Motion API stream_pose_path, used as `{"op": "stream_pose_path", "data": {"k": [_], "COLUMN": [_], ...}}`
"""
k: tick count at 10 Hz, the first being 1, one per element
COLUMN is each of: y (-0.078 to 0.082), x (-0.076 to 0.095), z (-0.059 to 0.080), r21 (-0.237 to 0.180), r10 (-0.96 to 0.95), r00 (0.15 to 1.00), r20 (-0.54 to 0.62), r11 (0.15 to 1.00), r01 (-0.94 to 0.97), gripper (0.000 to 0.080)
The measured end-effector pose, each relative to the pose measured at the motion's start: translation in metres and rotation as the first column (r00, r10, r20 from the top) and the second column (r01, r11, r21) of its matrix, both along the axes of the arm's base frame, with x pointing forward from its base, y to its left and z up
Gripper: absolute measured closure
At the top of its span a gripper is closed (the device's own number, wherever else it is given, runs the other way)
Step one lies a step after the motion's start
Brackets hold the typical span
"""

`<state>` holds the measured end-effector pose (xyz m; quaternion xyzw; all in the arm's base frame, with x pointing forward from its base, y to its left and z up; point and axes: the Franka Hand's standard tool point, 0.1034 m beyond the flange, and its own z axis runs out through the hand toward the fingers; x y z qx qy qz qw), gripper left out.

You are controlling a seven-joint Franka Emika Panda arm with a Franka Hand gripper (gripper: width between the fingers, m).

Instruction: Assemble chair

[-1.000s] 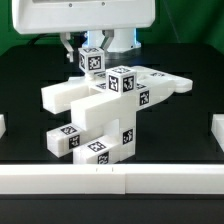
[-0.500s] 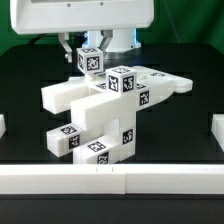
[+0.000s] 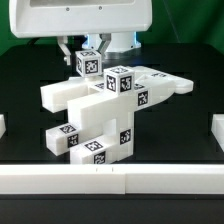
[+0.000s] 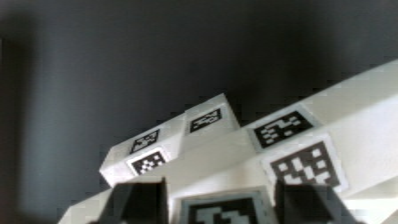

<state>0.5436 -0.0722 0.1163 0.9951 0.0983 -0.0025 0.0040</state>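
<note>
The chair (image 3: 100, 115) stands half built in the middle of the black table as a blocky stack of glossy white parts with square tags. My gripper (image 3: 92, 54) is behind it at the back. It is shut on a small white tagged block (image 3: 91, 65) held at the structure's upper back edge. In the wrist view the two dark fingers (image 4: 139, 200) flank this block (image 4: 217, 212), my gripper (image 4: 217, 198) centred over it. The chair's tagged white surfaces (image 4: 294, 150) lie just beyond. I cannot tell whether the block touches the structure.
A white rail (image 3: 110, 178) runs along the table's front edge. Short white walls stand at the exterior view's left (image 3: 3, 125) and right (image 3: 217, 130). The white arm housing (image 3: 80, 18) fills the top of the view.
The held block and gripper have shifted very slightly down and toward the exterior view's left. The chair structure has also shifted slightly left.
</note>
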Motion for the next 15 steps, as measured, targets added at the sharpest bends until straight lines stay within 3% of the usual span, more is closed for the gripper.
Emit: {"op": "stream_pose_path", "data": {"k": [13,15], "y": [-0.0025,-0.0020], "x": [-0.0003,-0.0002], "z": [-0.0036,-0.0037], "r21": [-0.006,-0.005], "r10": [-0.026,-0.168], "r00": [1.000,0.986], "r20": [0.001,0.003], "r11": [1.000,0.986], "r01": [0.026,0.168], "gripper": [0.0512,0.0512]}}
